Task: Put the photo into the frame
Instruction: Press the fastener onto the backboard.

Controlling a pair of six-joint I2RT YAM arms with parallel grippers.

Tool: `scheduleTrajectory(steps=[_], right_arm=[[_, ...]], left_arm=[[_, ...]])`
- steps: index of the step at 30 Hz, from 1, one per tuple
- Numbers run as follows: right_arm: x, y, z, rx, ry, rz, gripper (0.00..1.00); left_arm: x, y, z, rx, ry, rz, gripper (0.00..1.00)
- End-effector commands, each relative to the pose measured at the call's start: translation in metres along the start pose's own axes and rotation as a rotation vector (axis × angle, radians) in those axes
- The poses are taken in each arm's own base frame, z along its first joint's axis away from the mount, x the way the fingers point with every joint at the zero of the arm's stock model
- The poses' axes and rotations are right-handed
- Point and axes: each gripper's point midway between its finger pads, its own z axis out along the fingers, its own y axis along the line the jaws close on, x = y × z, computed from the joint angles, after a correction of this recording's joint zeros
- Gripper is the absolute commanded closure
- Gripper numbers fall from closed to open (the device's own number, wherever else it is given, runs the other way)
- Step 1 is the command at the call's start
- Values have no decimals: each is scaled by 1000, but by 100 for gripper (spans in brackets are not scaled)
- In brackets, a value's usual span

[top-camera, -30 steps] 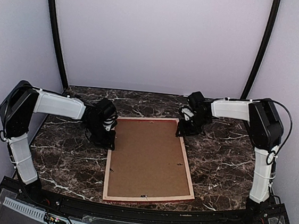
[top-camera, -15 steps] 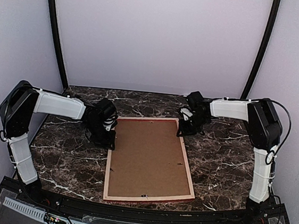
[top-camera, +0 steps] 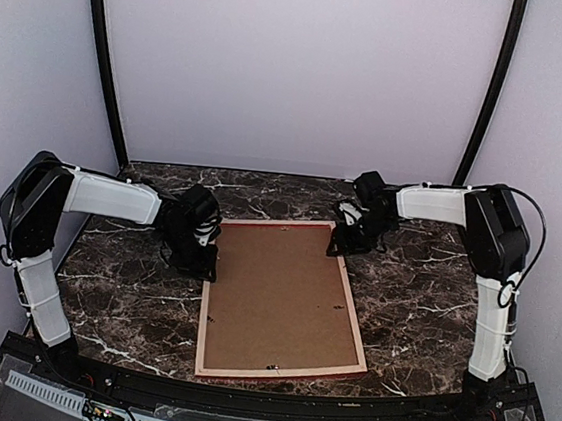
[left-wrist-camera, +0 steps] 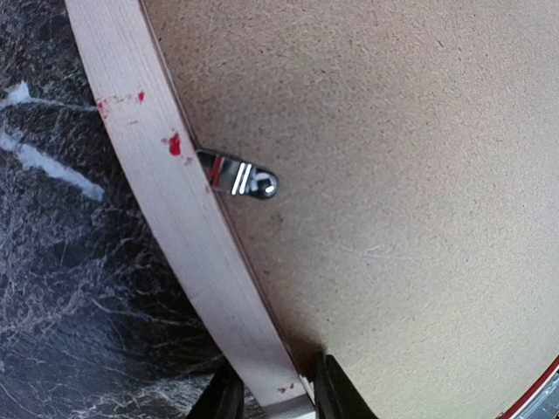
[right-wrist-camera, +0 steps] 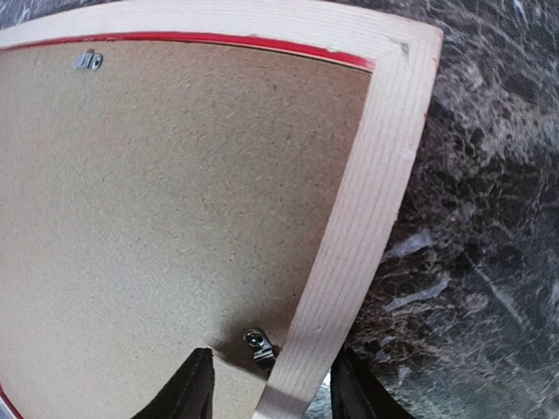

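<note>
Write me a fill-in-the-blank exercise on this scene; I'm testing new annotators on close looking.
1. The frame lies with its ____ side facing up on the marble table.
2. The backing board inside it is ____ in colour.
3. The left arm's jaws straddle the frame's ____ rail.
4. A small shiny ____ clip on that rail reaches over the backing board.
Missing words: back; brown; left; metal.
</note>
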Motion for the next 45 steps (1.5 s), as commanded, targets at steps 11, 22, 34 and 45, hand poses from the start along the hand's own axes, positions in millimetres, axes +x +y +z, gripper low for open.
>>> scheduleTrajectory(steps=[11, 22, 34, 45], right_arm=[[56, 23, -46, 16, -51, 53, 35], [114, 42, -46, 93, -17, 44, 31], [125, 35, -33, 178, 14, 58, 34], [140, 38, -26, 209, 83, -9, 35]], left_arm=[[-7, 4, 4, -44, -26, -48, 71], [-9, 2, 3, -37, -31, -43, 71], [-7, 2, 3, -34, -29, -39, 70], [-6, 3, 6, -39, -21, -37, 70]])
